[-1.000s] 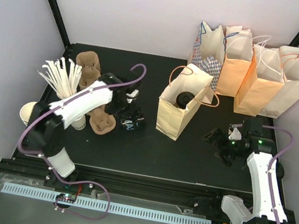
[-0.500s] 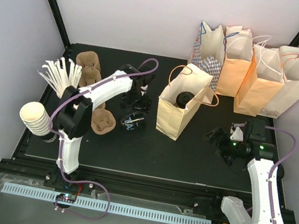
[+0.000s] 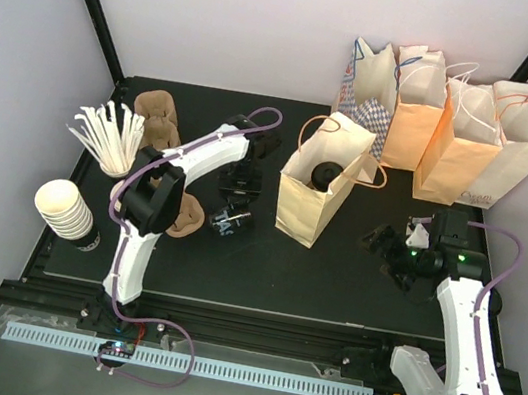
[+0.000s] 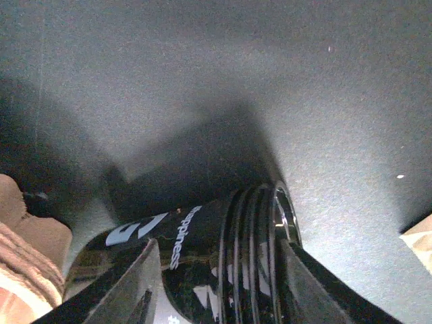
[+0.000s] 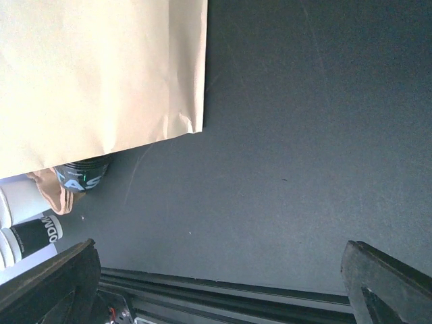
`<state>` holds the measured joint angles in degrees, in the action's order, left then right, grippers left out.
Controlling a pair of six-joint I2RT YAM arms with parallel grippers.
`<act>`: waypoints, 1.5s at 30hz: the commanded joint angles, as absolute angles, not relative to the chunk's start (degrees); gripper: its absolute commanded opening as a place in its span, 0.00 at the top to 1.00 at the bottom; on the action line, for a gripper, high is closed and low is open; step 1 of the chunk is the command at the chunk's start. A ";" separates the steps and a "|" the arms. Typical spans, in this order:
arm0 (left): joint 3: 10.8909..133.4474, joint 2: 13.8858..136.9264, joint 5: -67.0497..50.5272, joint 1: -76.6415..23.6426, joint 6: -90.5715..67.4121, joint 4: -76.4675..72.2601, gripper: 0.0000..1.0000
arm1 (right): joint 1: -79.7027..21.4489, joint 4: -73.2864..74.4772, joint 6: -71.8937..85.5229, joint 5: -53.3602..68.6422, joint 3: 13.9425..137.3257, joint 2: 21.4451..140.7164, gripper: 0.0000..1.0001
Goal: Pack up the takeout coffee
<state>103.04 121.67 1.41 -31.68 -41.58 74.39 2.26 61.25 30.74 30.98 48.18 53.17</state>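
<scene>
Top view, takeout coffee: The takeout coffee (image 3: 325, 175) showed you only a round black lid, down inside the open paper bag (image 3: 300, 212) in the middle of the scene. Its white side was hidden, so calling it already packed was my judgement. The bag stood mouth-up, which suits lowering a cup in.
Top view, left arm: Your left gripper (image 3: 242, 186) hung just far of the black cup (image 3: 229, 220). That cup lay on its side, right of the brown cup carrier (image 3: 180, 216).
Top view, right arm: Your right gripper (image 3: 389, 249) sat right of the bag and apart from it, probably to leave the bag's mouth free.
Left wrist view, grasp: The fingers (image 4: 131, 287) were half open to either side of the black cup, likely lined up to close across its body. I could not tell whether the pads touched it.
Right wrist view, grasp: The fingers (image 5: 57, 283) stood wide apart with nothing between them, only the dark table (image 5: 283, 135) beneath.
Change: Over the last second your left arm had lowered its gripper towards the black cup. The black cup had barely shifted. The bag, the lid and your right arm had stayed put.
</scene>
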 commanded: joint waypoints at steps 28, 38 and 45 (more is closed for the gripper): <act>98.07 104.81 -5.10 -32.62 -42.65 78.72 0.82 | 0.66 60.46 28.65 34.23 47.80 54.14 0.00; 74.04 84.76 -19.23 -32.82 -36.55 61.63 0.55 | -23.24 37.29 37.30 35.90 38.62 40.69 0.17; 48.15 68.45 -37.10 -32.94 -46.99 39.39 0.42 | -44.23 16.26 40.35 17.81 36.80 42.78 0.19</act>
<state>59.18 74.74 -23.49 -32.60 -40.03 56.58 -36.88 32.88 38.24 28.91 37.41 41.12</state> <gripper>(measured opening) 0.576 0.839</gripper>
